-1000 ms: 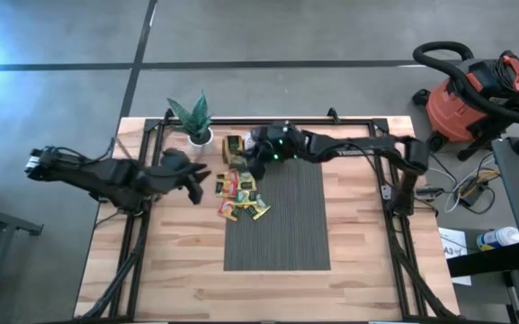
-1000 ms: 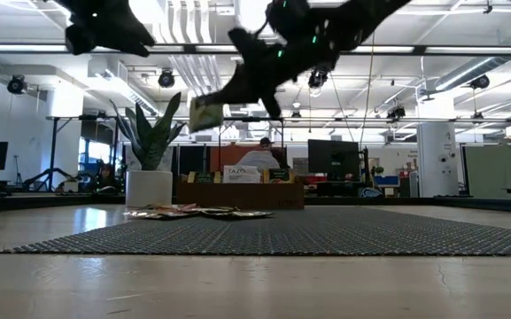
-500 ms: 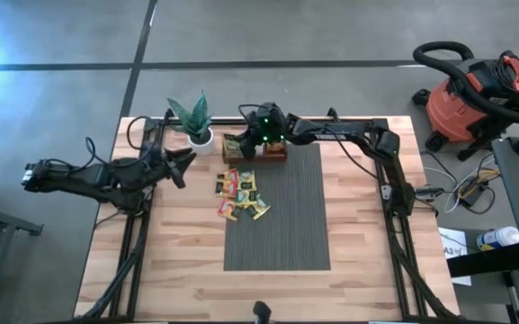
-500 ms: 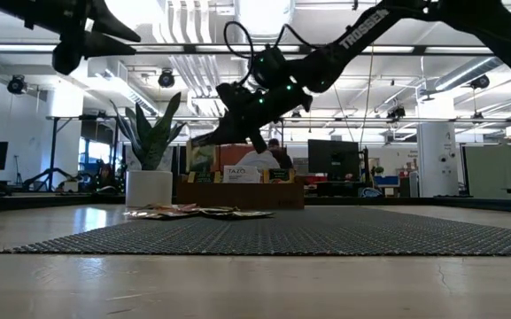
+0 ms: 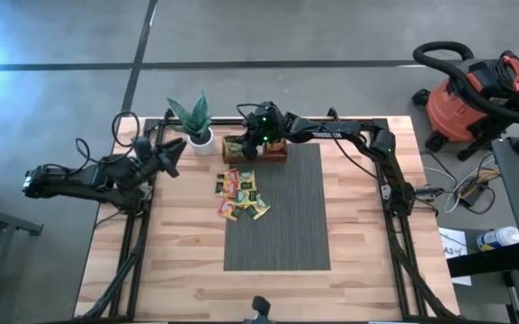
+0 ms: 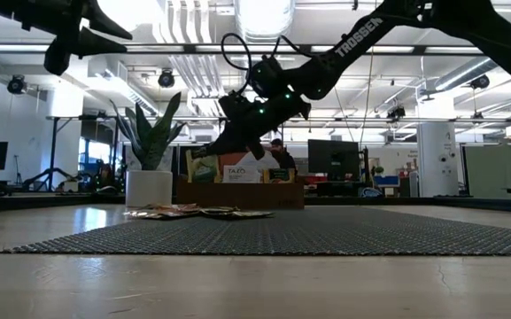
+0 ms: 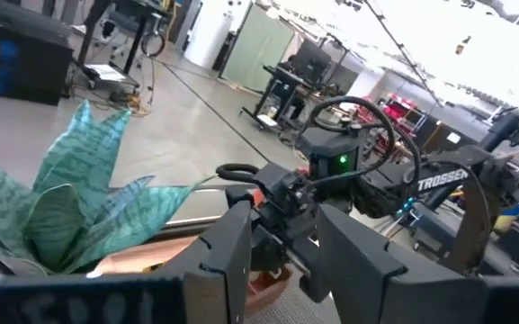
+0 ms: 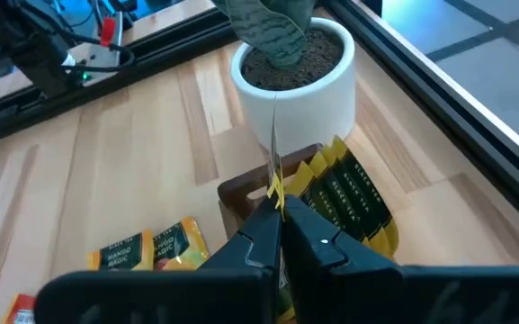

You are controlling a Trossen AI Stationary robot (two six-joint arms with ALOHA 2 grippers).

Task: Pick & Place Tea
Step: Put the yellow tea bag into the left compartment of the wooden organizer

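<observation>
Wooden table (image 5: pixel 358 243) fills the centre of the high view, a grey mat (image 5: pixel 277 216) down its middle. Loose tea sachets (image 5: pixel 241 195) — yellow and green squares — lie at the mat's upper left corner. The right wrist view shows the right pincer (image 8: pixel 280 209) clamped on a thin yellow sachet (image 8: pixel 275 171) held edge-on above the wooden tray (image 8: pixel 241 193), beside the potted plant (image 8: pixel 292 67). The left pincer (image 5: pixel 171 155) hangs spread wide at centre left, holding nothing.

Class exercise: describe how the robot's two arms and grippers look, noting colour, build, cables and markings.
Both arms are black and slim, with looping black cables. The right arm bears white TROSSEN lettering and a green light near its wrist. Each gripper, left and right, has two flat dark fingers.
</observation>
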